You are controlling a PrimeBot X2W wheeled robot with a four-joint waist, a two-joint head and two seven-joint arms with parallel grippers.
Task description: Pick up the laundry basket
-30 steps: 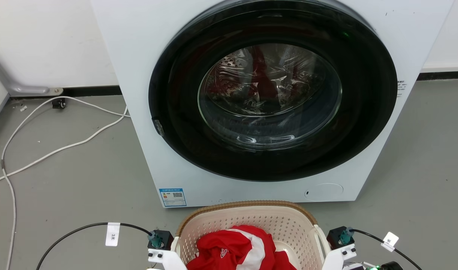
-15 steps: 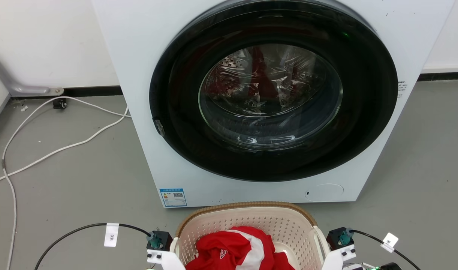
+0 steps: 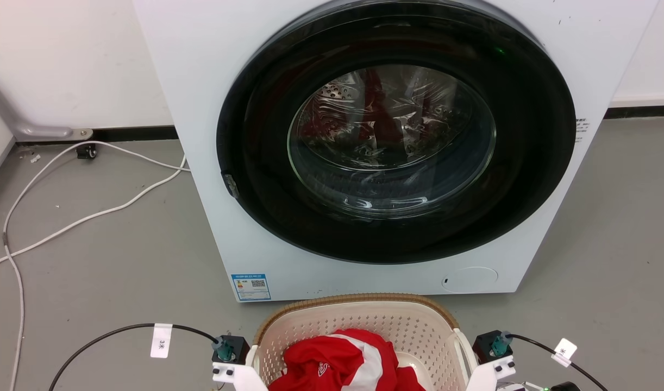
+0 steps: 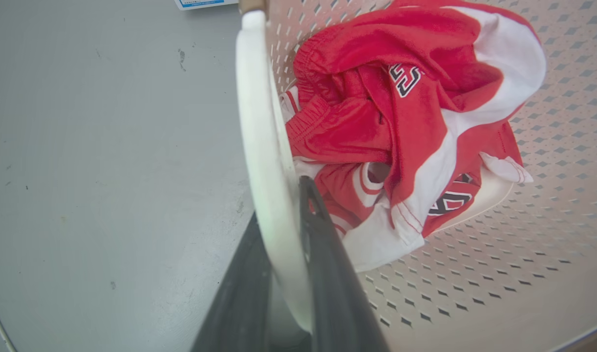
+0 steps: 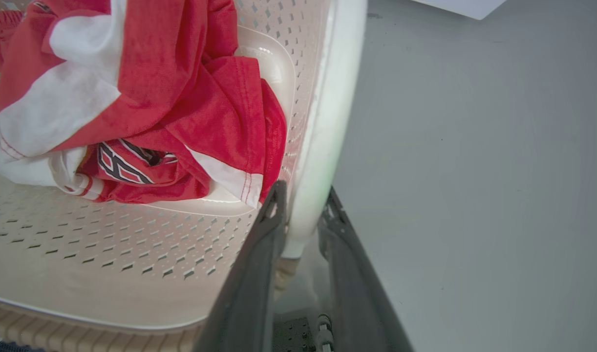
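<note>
The left gripper (image 4: 280,200) is closed on the white loop handle (image 4: 259,122) on the left side of the laundry basket (image 3: 359,300), with one dark finger on each side of it. The right gripper (image 5: 304,188) is closed the same way on the other handle (image 5: 335,98). The basket is between the two grippers, right in front of the robot. Inside it lies a bundle of red and white clothes (image 3: 337,358) with numbers on them. Around it is a grey floor (image 3: 120,260). Just behind the basket stands a big white washing machine (image 3: 201,108). Its round dark door (image 3: 397,136) is shut, and something red shows through the glass. White cables (image 3: 93,212) lie on the floor to the machine's left.
</note>
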